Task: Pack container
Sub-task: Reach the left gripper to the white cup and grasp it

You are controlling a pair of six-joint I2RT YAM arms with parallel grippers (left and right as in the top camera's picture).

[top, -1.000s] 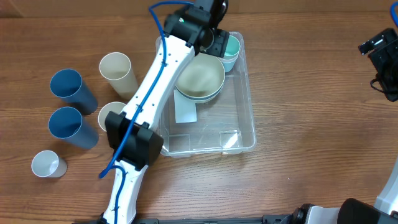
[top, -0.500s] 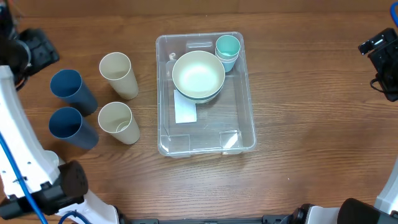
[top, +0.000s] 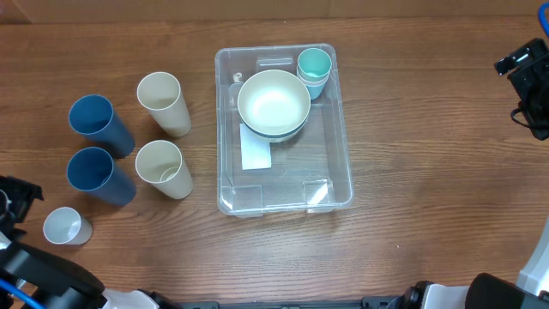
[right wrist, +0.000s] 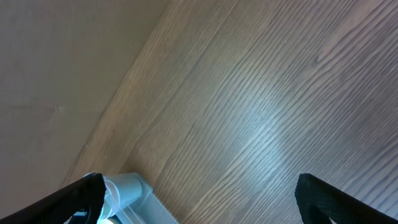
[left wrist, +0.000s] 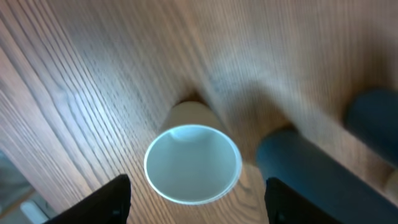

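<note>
At the middle of the brown wooden table (top: 429,215), the large clear rectangular plastic container (top: 330,163) is seen standing upright with its long side running away from the robot. Inside it, at the far end, a round cream bowl (top: 274,103) is nested in a pale green bowl of which only the rim is shown. A small teal cup (top: 314,67) is set in the far right corner, just beside the bowls. A white label (top: 256,150) is seen through the bin's bottom, partly covered by the bowls; the near half of the bin holds nothing else.

To the left of the container, two cream plastic cups (top: 162,103) (top: 163,168) are placed one behind the other, and further left two dark blue plastic cups (top: 99,124) (top: 98,174) are arranged likewise. A small white cup (top: 67,227) is found nearest the left front edge, just beside the nearer blue cup.

The left gripper (left wrist: 196,186) is held above the small white cup with its black fingers (left wrist: 115,199) spread wide; the cup is framed between them in the wrist view and is not touched.

The right gripper (right wrist: 199,202) is kept at the far right, well apart from the container, its fingers (right wrist: 78,199) also spread, with nothing held.
</note>
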